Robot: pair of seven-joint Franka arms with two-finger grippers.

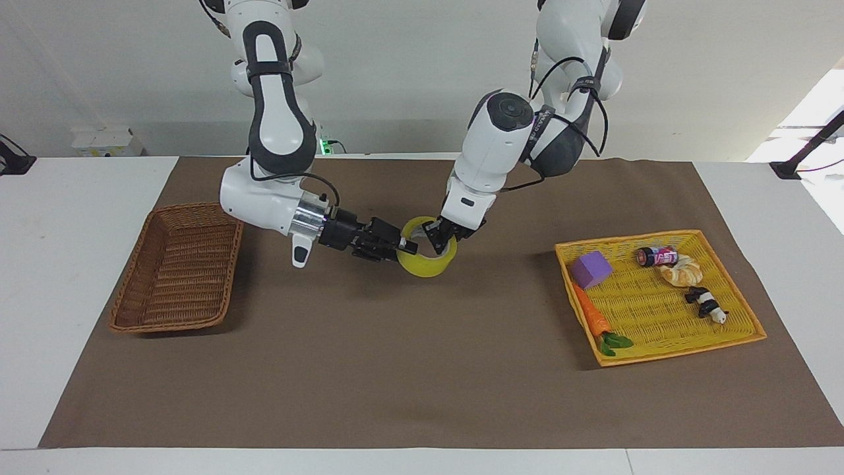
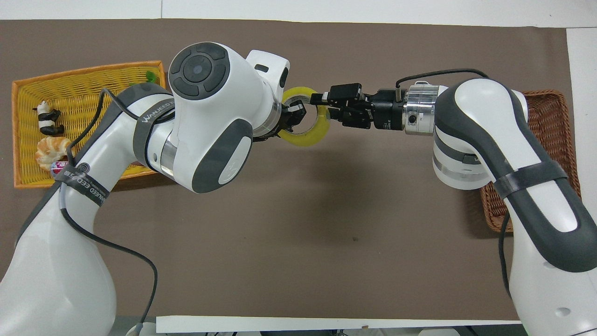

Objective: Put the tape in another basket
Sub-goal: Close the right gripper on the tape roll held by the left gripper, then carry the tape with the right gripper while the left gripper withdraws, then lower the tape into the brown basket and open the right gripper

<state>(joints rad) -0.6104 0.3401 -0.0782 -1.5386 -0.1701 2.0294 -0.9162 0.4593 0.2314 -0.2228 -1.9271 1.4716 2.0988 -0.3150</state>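
The tape (image 1: 426, 256) hangs mid-counter between both grippers, hole upward. The left gripper (image 1: 440, 239) pinches its wall from above; the right gripper (image 1: 403, 245) is closing on the rim facing the basket (image 1: 173, 277).

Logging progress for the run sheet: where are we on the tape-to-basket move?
About halfway. Done: the tape is out of the yellow tray and held up over the middle of the brown mat. In hand: a handover, with the left gripper gripping the roll's wall on one side and the right gripper closing on the other side. Left: the left gripper lets go, then the right arm carries the tape to the wicker basket and drops it.
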